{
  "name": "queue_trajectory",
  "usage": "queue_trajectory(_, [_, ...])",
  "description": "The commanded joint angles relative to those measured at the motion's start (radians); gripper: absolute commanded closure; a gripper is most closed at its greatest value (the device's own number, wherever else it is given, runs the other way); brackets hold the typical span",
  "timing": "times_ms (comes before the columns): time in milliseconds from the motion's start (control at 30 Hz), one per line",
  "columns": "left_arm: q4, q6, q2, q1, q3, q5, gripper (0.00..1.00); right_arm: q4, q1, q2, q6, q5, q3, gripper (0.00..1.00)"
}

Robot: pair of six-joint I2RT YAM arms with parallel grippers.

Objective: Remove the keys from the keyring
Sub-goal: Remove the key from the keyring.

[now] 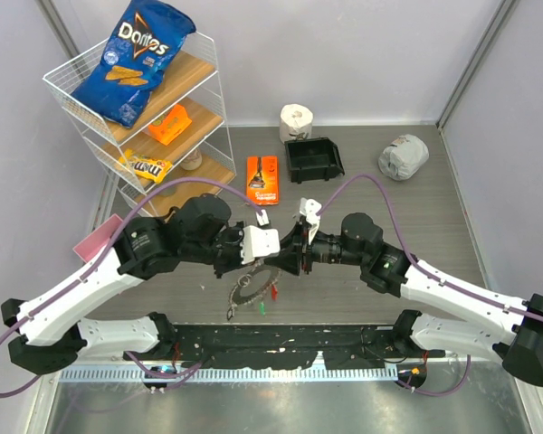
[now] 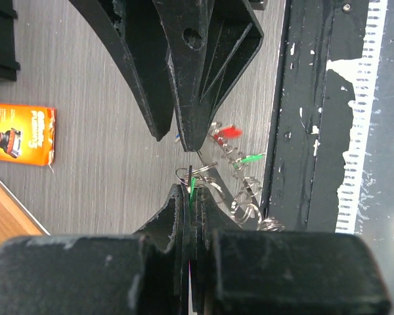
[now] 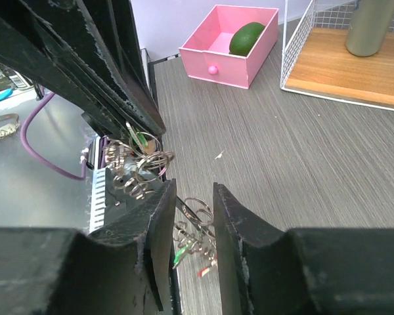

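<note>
**A:** Start at the left gripper (image 2: pixel 188 191). What are its fingers (image 2: pixel 174 213) doing?

**B:** They're pressed flat together, pinching the ring (image 2: pixel 213 176) at one edge. A sliver of green shows right in the pinch. It may be a key head or just something beside the wire; I cannot tell which. I'd guess this arm is the anchor, fixing the bundle so the other can work on it.

**A:** And the right gripper (image 3: pixel 194 197)?

**B:** Its fingers (image 3: pixel 154 223) stand apart, nose to nose with the left tips. A couple of wire loops sit in the gap, but neither pad seems to bear on them, so it looks to be holding nothing.

**A:** Why so close together?

**B:** Probably so one side can hold while the other pulls a key along the wire.

**A:** Where are the keys (image 1: pixel 276 291)?

**B:** All on the ring, by the look of it. The red key (image 2: pixel 227 132) and a green key (image 2: pixel 251 158) hang out on the side toward the black mat (image 2: pixel 302 98) at the table's (image 1: pixel 407 262) near edge. I see none lying loose.

**A:** What does the next move need?

**B:** The right jaws closing on a single key. The loops are crowded, so catching two pieces at once is the risk.
</note>
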Motion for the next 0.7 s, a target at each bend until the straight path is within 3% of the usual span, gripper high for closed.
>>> queue_trajectory(0, [0.094,0.022,-0.042,-0.008,-0.006,0.029,1.00,0.028,0.006,0.001,-0.016,-0.003,0.039,0.63])
queue_trajectory(167, [0.101,0.027,-0.054,-0.015,-0.012,0.022,1.00,0.028,0.004,0.013,-0.022,-0.041,0.045,0.58])
queue_trajectory(667, [0.129,0.035,-0.060,-0.021,-0.014,-0.032,1.00,0.062,0.006,0.004,-0.010,-0.149,0.016,0.60])
